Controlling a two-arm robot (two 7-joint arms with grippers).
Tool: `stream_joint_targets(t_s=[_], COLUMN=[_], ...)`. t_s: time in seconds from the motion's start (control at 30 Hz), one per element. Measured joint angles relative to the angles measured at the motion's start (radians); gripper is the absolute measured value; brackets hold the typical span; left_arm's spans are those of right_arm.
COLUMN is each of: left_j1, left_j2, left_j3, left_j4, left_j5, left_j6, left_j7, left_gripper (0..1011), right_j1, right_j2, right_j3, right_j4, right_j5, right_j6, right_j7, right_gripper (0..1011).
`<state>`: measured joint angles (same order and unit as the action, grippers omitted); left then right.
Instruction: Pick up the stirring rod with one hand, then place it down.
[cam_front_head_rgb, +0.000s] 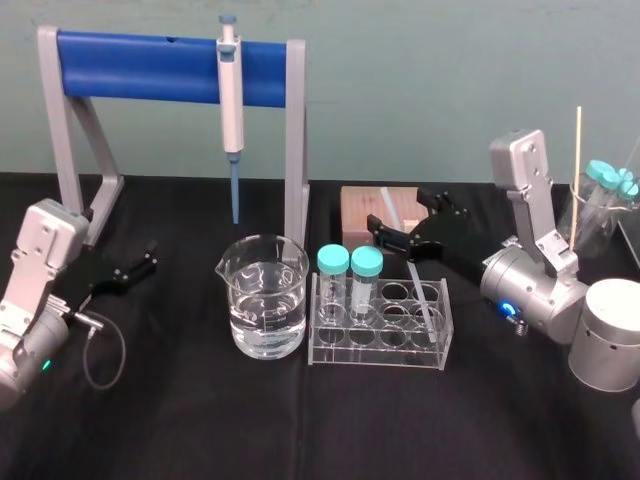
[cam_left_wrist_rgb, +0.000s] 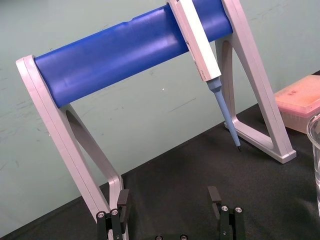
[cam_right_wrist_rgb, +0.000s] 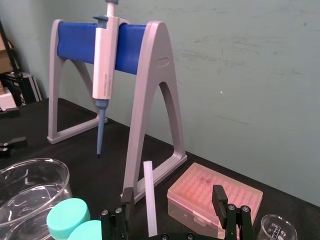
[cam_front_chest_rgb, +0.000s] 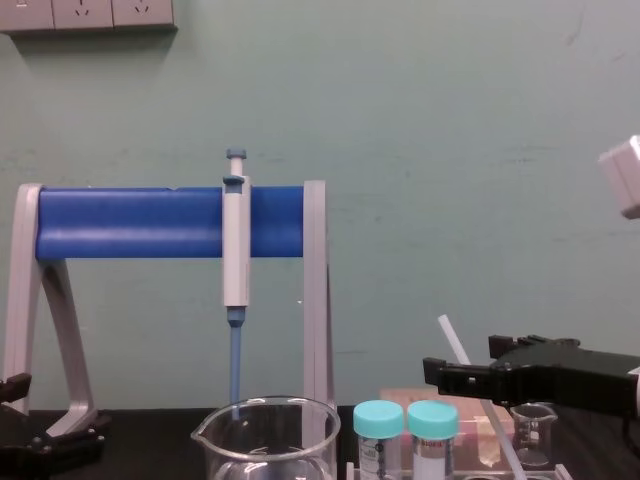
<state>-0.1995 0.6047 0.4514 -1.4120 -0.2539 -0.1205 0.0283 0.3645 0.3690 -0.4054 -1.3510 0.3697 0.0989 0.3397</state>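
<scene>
Right end effector, spread, apparently straddles stirring rod; left end effector parked leftward, also spread.

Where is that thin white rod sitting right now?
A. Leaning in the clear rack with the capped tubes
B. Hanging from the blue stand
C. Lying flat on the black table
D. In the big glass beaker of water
A: the stirring rod leans in the clear test-tube rack, with its upper end inside the open right tool.
</scene>
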Motion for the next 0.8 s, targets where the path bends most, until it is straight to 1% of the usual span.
stream_joint_targets(t_s=[0.23,0.63,0.73,0.8], left_j1=[0.0,0.0,0.0,0.0], left_j2=[0.0,0.0,0.0,0.0], left_j3=[0.0,0.0,0.0,0.0], left_j4=[0.0,0.0,0.0,0.0], left_j5=[0.0,0.0,0.0,0.0], left_j6=[0.0,0.0,0.0,0.0], left_j7=[0.0,0.0,0.0,0.0], left_gripper=[1000,1000,1000,1000], right_j1=[0.007,0.006,0.006,0.006], right_j2=[-0.018,-0.016,-0.016,-0.016], right_j3=[0.011,0.011,0.011,0.011], right_j4=[0.019,0.018,0.017,0.017], right_j5=[-0.021,-0.02,-0.018,-0.018], right_j6=[0.006,0.006,0.006,0.006], right_j7=[0.0,0.001,0.001,0.001], right_gripper=[1000,1000,956,908])
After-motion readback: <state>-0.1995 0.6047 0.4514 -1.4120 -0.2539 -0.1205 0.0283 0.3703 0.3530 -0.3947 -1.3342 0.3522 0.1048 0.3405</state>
